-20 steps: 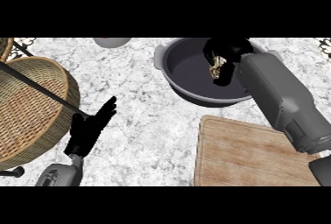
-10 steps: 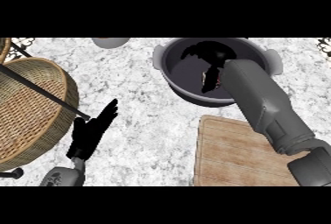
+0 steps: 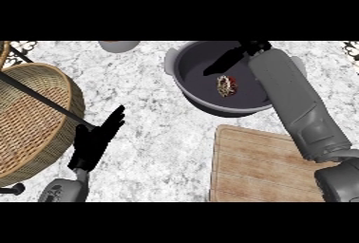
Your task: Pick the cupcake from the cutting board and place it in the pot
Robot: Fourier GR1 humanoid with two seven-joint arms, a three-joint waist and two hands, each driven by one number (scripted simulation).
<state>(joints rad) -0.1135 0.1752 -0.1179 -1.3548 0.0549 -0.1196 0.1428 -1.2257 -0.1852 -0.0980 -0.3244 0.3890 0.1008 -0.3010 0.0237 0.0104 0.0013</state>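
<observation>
Head view, cupcake (image 3: 226,86) in pot (image 3: 193,93), below right robot hand (image 3: 231,56)

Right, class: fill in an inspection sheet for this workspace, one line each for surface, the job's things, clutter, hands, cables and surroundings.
Surface: marbled counter, white and grey.
Job's things: cupcake lies inside the pot; cutting board at lower right carries nothing.
Clutter: wicker basket at the left with a dark handle across it; a pale round object at the top edge, cut off.
Hands: right hand open above the pot's far side, holding nothing; left hand open, resting at lower left beside the basket.
Cables: nothing seen.
Surroundings: a dark ornate patterned surface seen beyond the counter at the top corners.
</observation>
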